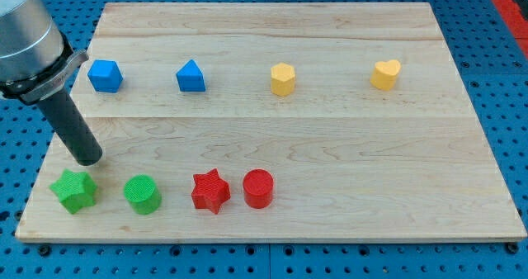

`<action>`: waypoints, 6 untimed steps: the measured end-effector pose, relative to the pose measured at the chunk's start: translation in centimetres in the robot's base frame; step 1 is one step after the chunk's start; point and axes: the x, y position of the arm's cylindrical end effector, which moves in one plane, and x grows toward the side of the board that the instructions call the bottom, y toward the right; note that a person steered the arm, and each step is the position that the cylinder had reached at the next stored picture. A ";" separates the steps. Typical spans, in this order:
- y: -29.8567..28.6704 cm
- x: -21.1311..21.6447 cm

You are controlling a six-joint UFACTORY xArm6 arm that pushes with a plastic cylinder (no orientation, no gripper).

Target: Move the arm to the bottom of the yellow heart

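Tool tip bare, gripping nothing, just above green star near board's left edge, yellow heart far right

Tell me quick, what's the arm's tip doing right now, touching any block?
My tip: no gripper, holding nothing; it sits just above the green star, contact unclear, far from the yellow heart.

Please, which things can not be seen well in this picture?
- Camera view: my tip shows just above the green star; contact between them cannot be told.
- The arm above the rod is cut off by the view's top-left edge.
- The yellow heart shows whole.
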 end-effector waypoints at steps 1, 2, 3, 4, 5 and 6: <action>0.0 0.0; 7.8 -1.5; 18.8 -3.4; 29.5 -5.8; 38.3 -8.4; 41.9 -9.3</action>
